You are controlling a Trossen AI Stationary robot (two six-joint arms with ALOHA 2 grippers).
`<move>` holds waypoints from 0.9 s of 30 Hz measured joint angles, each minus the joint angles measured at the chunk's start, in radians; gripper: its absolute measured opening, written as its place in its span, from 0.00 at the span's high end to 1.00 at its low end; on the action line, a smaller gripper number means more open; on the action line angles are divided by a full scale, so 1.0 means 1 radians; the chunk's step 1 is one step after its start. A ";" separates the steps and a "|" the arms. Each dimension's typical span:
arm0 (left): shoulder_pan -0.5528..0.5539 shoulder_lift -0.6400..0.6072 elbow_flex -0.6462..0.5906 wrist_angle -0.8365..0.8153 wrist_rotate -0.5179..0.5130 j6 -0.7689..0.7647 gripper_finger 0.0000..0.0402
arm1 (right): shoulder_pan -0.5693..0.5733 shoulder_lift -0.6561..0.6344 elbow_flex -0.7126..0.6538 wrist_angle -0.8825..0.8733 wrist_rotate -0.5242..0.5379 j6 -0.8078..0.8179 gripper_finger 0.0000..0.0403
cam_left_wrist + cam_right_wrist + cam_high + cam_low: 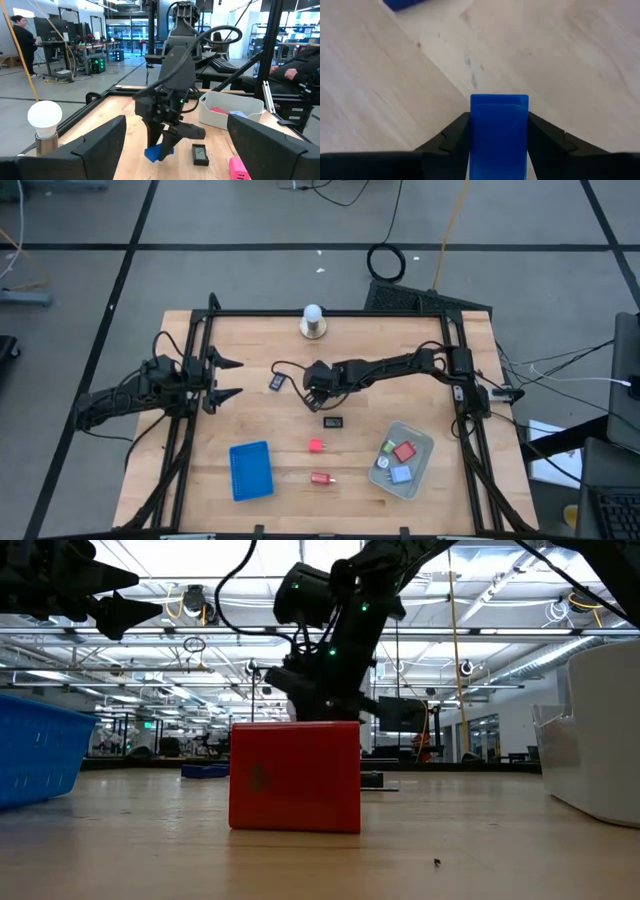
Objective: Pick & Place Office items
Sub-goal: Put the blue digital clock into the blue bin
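The wooden tabletop [260,360] sits inside a black frame, with an open workshop of desks and ceiling lights beyond. One flat blue tray [250,470] lies near the front; one clear grey bin [403,458] holds a red, a light-blue and a small pale piece. One white light bulb on a metal base [313,321] stands at the far edge.

The right gripper [313,386] hangs over mid-table, its fingers pinching a smooth blue block [498,131] clear of the wood. The left gripper [226,379] waits at the left, fingers spread.

Loose on the tabletop: two black labelled rectangles [333,421], one pink block [316,446], one red block [320,478].
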 joint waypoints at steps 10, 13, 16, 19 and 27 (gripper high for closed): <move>0.000 0.000 0.000 0.000 0.000 0.000 0.13 | 0.023 -0.047 0.002 0.147 0.018 -0.091 0.63; 0.000 0.000 0.000 0.001 0.000 0.000 0.13 | 0.032 -0.065 0.000 0.173 0.020 -0.122 0.63; 0.000 0.000 0.000 0.000 0.000 0.000 0.13 | 0.040 -0.067 0.001 0.260 0.017 -0.153 0.63; 0.000 0.000 0.000 0.000 0.000 0.000 0.13 | 0.050 -0.085 0.000 0.284 0.016 -0.182 0.63; 0.000 0.000 0.000 0.000 0.000 0.000 0.13 | 0.066 -0.118 0.001 0.314 0.019 -0.219 0.63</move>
